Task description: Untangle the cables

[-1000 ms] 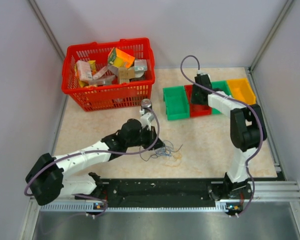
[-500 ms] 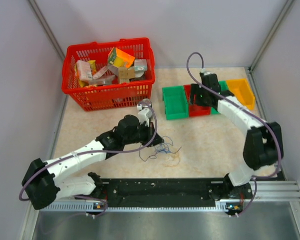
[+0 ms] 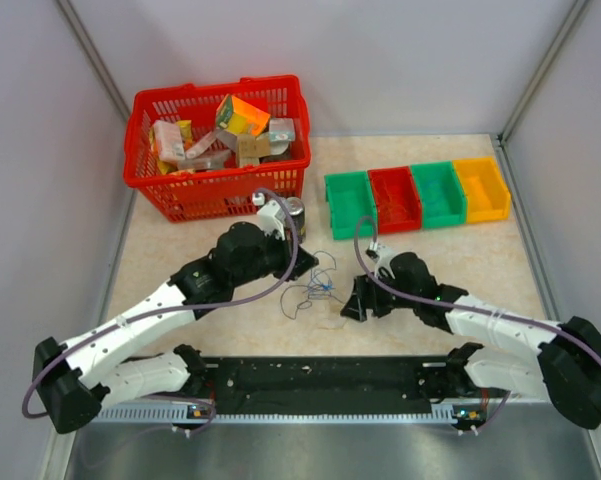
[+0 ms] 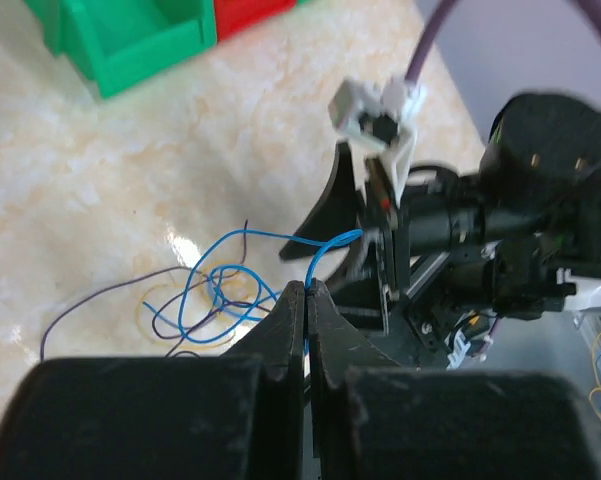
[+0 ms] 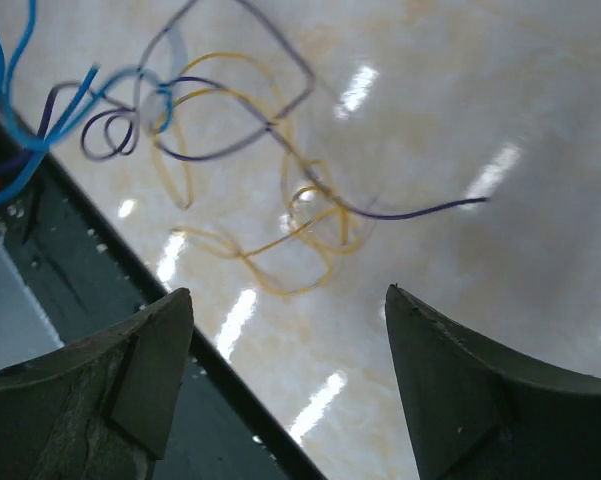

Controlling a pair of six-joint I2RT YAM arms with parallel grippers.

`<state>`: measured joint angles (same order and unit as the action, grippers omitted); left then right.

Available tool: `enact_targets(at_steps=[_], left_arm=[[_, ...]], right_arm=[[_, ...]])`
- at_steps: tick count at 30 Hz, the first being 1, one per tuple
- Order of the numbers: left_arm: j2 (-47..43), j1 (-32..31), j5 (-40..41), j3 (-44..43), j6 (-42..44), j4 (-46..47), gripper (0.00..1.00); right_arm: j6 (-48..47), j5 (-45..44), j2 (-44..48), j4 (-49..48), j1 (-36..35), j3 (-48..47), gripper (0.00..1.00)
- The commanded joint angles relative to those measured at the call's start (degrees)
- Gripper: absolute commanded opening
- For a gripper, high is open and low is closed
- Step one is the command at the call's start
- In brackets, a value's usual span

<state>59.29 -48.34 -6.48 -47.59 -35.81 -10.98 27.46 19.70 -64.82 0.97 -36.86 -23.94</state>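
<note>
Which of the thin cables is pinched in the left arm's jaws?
The blue cable: it runs out from between the shut left jaws, while the purple cable and the yellow cable lie ungripped.

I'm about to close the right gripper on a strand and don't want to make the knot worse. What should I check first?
1. Left gripper shut on the blue wire: ok.
2. Right gripper open: ok.
3. Yellow wire and purple wire lying below it: ok.
4. Wires separated: not ok, the blue, purple and yellow loops cross.
5. Which strand lies on top at the crossings: cannot tell.
</note>
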Motion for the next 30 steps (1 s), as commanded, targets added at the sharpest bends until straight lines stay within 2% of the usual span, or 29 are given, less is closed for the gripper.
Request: enact_targets(at_steps=[1, 9, 14, 16, 19, 22, 24, 25, 27, 30], left_arm=[[-4.9, 0.2, 3.8, -5.1, 1.8, -0.4, 0.00], [-7.4, 0.2, 2.2, -9.5, 2.1, -3.5, 0.00], [-8.0, 0.2, 0.3, -11.9, 2.3, -4.1, 0.00], [-8.0, 0.2, -0.6, -12.5, 2.3, -3.5, 0.00], [-8.0, 0.2, -1.6, -13.6, 2.7, -3.0, 0.00], [-8.0, 0.2, -2.7, -14.2, 2.9, -2.6, 0.00], [-8.1, 0.2, -2.4, -15.0, 3.3, -2.7, 0.00], [-8.1, 0.2, -1.7, -15.9, 3.8, -3.5, 0.00], [-8.0, 0.2, 0.9, -18.2, 5.4, -6.8, 0.00], [-8.3, 0.2, 7.9, -20.2, 5.4, -9.8, 0.00]], right_arm=[[2.1, -0.4, 8.2, -15.9, -5.8, 2.1, 0.78], [7.6, -10.7, 6.5, -23.6, -10.4, 1.3, 0.80], [10.1, -10.2, 3.7, -35.8, -12.1, 2.1, 0.78], [11.6, -10.0, 1.5, -41.1, -12.0, 3.0, 0.73], [15.8, -10.0, -2.9, -53.6, -12.0, 6.9, 0.60], [20.1, -9.5, -10.1, -64.0, -12.0, 8.8, 0.32], [21.9, -9.1, -13.4, -68.8, -12.0, 9.5, 0.07], [23.1, -10.0, -14.2, -70.1, -12.1, 10.2, 0.00], [24.0, -12.8, -14.0, -68.3, -12.0, 11.6, 0.00], [19.1, -13.3, -9.8, -53.2, -12.0, 9.5, 0.00]])
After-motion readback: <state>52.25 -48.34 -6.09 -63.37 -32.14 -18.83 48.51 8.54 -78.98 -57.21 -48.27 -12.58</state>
